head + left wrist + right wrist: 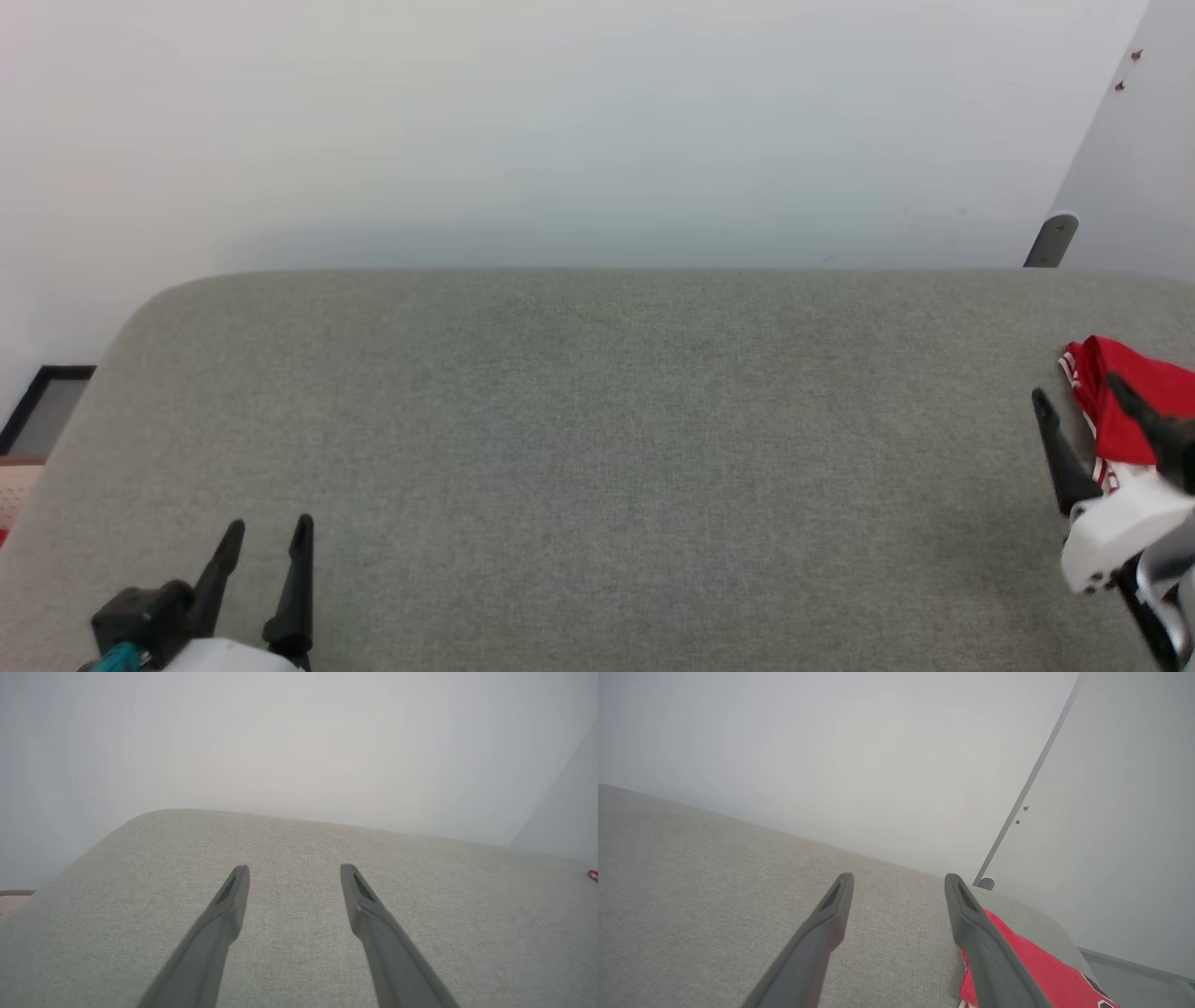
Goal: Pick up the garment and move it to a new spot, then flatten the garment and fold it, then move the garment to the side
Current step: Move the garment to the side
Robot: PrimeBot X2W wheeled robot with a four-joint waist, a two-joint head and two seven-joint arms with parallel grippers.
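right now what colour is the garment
The garment is red with red-white striped trim, clearest in the head view.

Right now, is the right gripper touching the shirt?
Cannot tell. In the head view the open right gripper overlaps the red shirt, and in the right wrist view one finger crosses it; neither shows contact or a gap.

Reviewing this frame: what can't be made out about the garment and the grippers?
Head view: the garment runs off the right edge and lies partly behind the right gripper; its shape and print are hidden.
Right wrist view: the bottom edge and a finger cut it; the dark print is unreadable, and contact with the cloth is unclear.
Left wrist view: a red speck at the right edge, too small to identify.
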